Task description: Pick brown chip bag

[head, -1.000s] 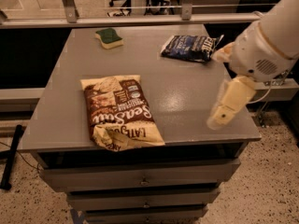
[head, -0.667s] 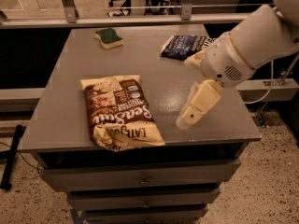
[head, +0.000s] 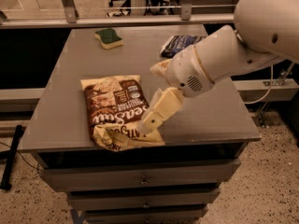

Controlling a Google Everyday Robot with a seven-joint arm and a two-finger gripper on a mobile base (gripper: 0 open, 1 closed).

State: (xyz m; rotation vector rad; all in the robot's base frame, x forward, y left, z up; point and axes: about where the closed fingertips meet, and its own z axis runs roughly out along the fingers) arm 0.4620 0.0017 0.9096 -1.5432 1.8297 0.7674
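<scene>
The brown chip bag (head: pixel 115 110) lies flat on the grey table (head: pixel 60 106), near the front edge, left of centre. It has a dark brown middle with white lettering and cream-yellow ends. My gripper (head: pixel 148 122) comes in from the right on a big white arm (head: pixel 224 55). Its cream-coloured tip hangs over the bag's near right part, close above it. It does not touch the bag.
A smaller dark blue bag (head: pixel 176 44) lies at the back right, partly behind my arm. A green and yellow sponge (head: pixel 108 37) lies at the back, left of centre. Drawers sit under the table front. A railing runs behind the table.
My arm has swung left and down across the table. The gripper went from the right side of the table to over the brown chip bag's near right part. The bags have not moved.
</scene>
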